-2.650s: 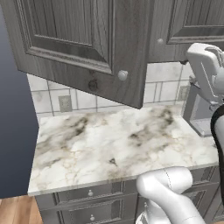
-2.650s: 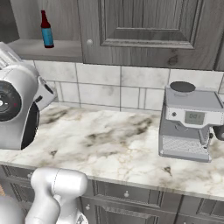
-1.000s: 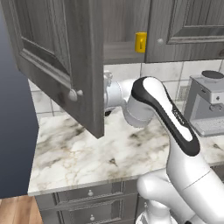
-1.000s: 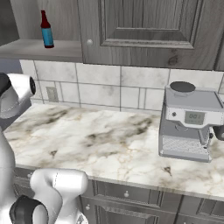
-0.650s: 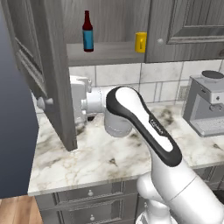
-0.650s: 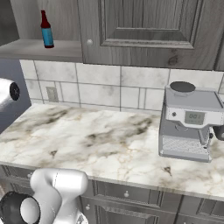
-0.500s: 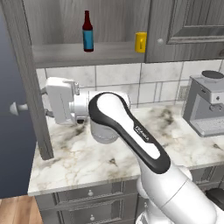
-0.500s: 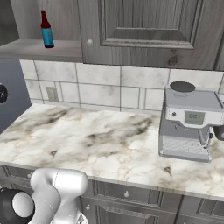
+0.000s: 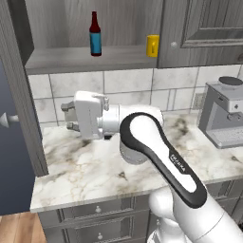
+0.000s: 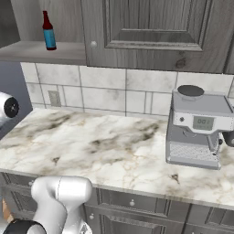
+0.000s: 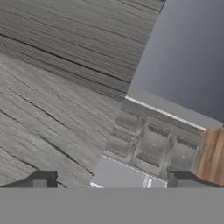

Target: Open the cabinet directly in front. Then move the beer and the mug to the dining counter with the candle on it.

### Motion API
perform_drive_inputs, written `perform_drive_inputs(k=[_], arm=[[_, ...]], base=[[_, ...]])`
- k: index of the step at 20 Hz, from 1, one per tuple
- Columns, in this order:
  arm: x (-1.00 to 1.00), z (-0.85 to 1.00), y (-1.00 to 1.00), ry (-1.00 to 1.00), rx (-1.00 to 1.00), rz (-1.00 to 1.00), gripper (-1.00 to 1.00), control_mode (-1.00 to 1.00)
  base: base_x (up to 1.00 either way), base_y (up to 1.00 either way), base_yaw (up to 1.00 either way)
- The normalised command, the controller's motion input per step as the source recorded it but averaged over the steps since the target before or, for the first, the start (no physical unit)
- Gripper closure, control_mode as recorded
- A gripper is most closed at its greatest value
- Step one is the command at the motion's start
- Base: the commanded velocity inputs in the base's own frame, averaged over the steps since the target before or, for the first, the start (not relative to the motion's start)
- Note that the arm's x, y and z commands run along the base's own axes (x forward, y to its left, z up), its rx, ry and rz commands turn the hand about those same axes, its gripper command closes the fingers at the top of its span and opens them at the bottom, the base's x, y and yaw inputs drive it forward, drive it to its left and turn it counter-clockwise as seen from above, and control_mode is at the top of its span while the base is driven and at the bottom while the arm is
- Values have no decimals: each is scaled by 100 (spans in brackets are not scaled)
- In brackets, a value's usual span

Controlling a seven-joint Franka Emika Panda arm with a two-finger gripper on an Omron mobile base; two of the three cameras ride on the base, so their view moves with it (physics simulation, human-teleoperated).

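Grey wood makes up the cabinet (image 9: pixel 85 57), and its left door (image 9: pixel 21 90) is swung wide open, edge-on at the left of the left base view. On the shelf inside stands the beer (image 9: pixel 95 34), upright, and the yellow mug (image 9: pixel 152 46) sits well apart to its right, next to the closed right door (image 9: pixel 204 31). The gripper (image 9: pixel 68 116) hangs below the shelf, above the marble worktop (image 9: pixel 85 171), pointing left toward the open door. Its two fingers (image 11: pixel 41 178) are spread wide with nothing between them. A coffee machine (image 10: pixel 199 128) stands on the worktop to the right.
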Motion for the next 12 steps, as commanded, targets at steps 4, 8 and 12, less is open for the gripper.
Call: perform_drive_inputs(k=[4, 8, 12], arm=[[0, 0, -100, -12, -13, -1, -100, -100], [0, 4, -100, -14, -14, -8, -100, -100], [0, 0, -100, -21, -13, -8, -100, -100]], base=[[0, 0, 0], [0, 0, 0], [0, 0, 0]])
